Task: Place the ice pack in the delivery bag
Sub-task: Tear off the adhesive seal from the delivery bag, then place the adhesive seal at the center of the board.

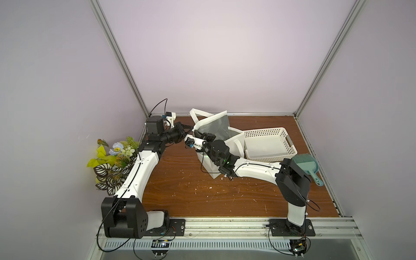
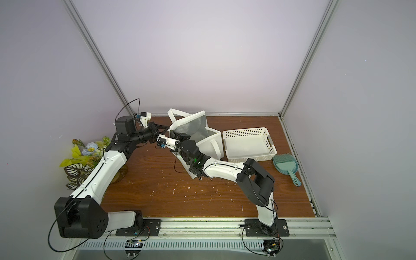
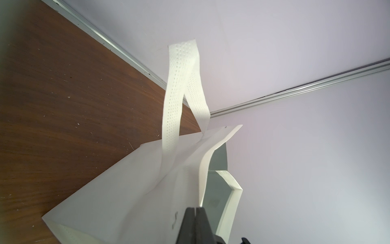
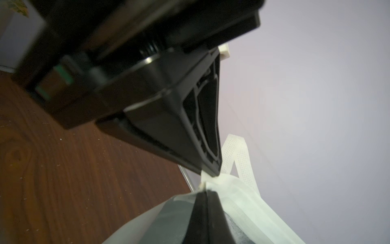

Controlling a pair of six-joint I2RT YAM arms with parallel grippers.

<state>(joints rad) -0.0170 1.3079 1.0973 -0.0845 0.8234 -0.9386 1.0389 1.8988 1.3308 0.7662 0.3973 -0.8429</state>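
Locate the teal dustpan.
In both top views the teal dustpan lies at the right edge of the table, just in front of the right corner of the white basket.

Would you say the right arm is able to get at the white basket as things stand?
Probably yes, once it lets go: the right gripper is shut on the rim of the delivery bag, while the white basket sits open beside the bag, with nothing over it.

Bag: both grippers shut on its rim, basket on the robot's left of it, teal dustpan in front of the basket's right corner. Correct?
One error: the basket stands to the robot's right of the bag, as both top views show. The rest holds: the left gripper and right gripper are shut on its rim, and the dustpan lies in front of the basket's right corner.
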